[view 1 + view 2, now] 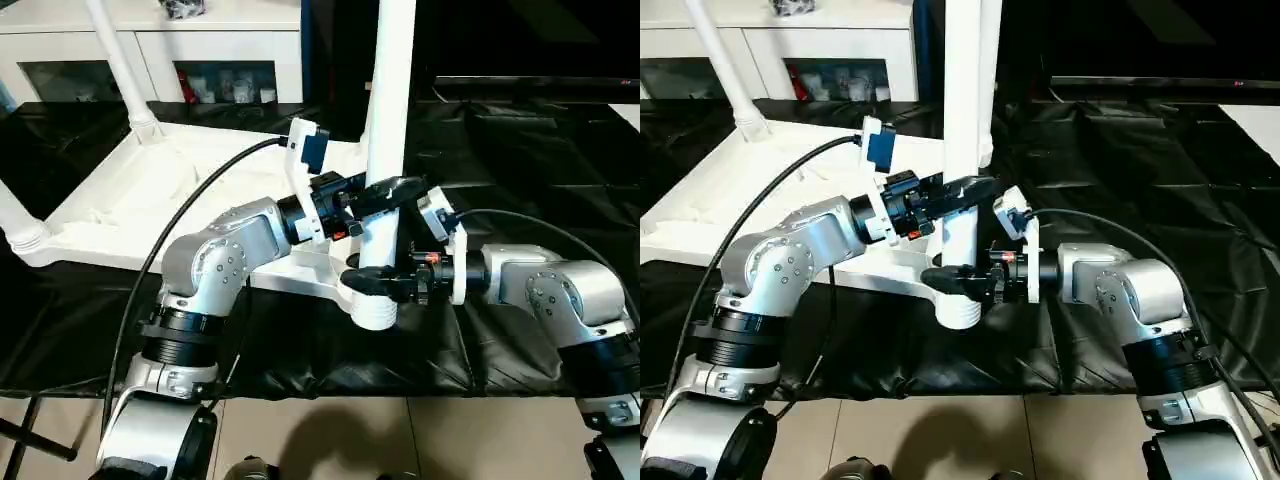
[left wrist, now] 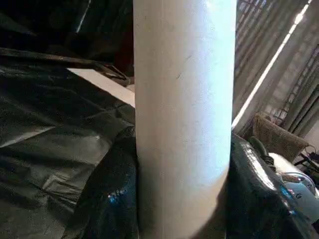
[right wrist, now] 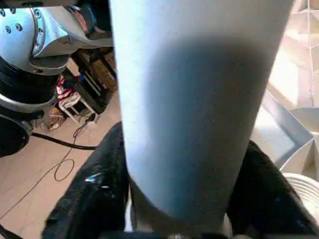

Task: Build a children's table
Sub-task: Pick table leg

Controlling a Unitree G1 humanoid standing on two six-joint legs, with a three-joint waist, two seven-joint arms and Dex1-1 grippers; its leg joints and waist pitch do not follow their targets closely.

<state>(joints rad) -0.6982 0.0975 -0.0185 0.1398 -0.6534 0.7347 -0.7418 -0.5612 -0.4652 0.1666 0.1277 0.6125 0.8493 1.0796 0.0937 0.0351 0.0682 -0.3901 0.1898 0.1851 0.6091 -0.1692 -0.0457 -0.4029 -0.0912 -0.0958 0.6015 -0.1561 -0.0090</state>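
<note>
I have both pincers clamped on the upright white tubular plastic leg (image 1: pixel 388 110) standing in the near corner socket (image 1: pixel 372 300) of the upside-down white ribbed plastic tabletop (image 1: pixel 150 200). My left pincer (image 1: pixel 385 195) grips it higher up, my right pincer (image 1: pixel 380 280) just above the socket. The tabletop lies on the table's black sheet (image 1: pixel 520 160); another leg (image 1: pixel 120 60) stands at a far corner.

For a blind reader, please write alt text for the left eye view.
Both grippers, left above right, clasp an upright white leg at the near corner of an upside-down white tabletop on black sheeting.
</note>
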